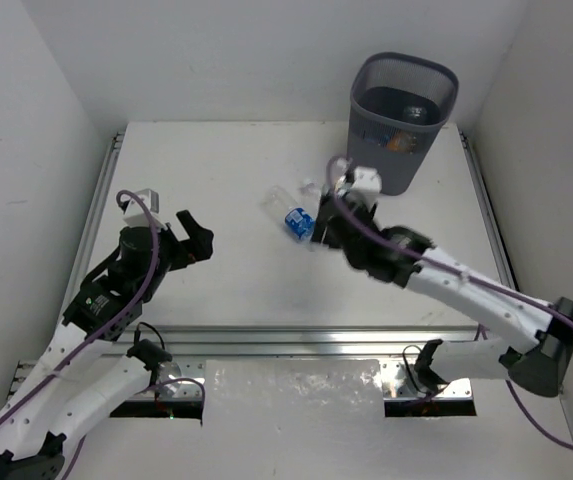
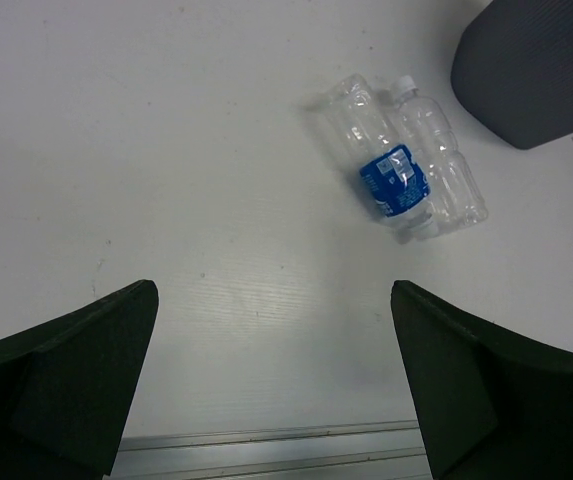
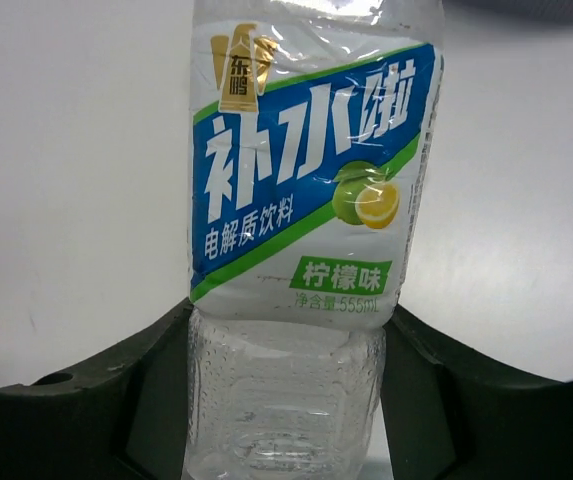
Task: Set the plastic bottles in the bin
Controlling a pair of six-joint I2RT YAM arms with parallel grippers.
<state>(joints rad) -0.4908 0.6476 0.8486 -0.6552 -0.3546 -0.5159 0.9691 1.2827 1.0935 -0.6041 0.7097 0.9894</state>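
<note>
The green-and-white-labelled bottle (image 3: 296, 250) is seen side-on from the right wrist. Its long axis runs straight up that view, with the clear ribbed base end at the bottom and the neck end cut off at the top. Its label is printed upright and reads 东鹏, 补水啦, 电解质饮料, 柠檬味 and 555mL beside a pictured lime and lemon. The clear lower body is flanked by the right gripper (image 3: 288, 330), whose dark fingers (image 3: 136, 390) are closed against both sides of it. It is lifted off the table (image 2: 166, 150).

In the overhead view this gripper is placed mid-table, near the bin (image 1: 418, 160), which stands upright at the far right. Just beside it two more bottles lie flat and touching. The blue-labelled bottle (image 2: 394, 180) and the white-capped clear bottle (image 2: 441, 165) are laid roughly parallel, the latter's cap towards the bin; the blue label's print is too small to be read.

The left gripper (image 2: 271, 300) is held well apart on the left, its fingers spread wide with nothing between them
</note>
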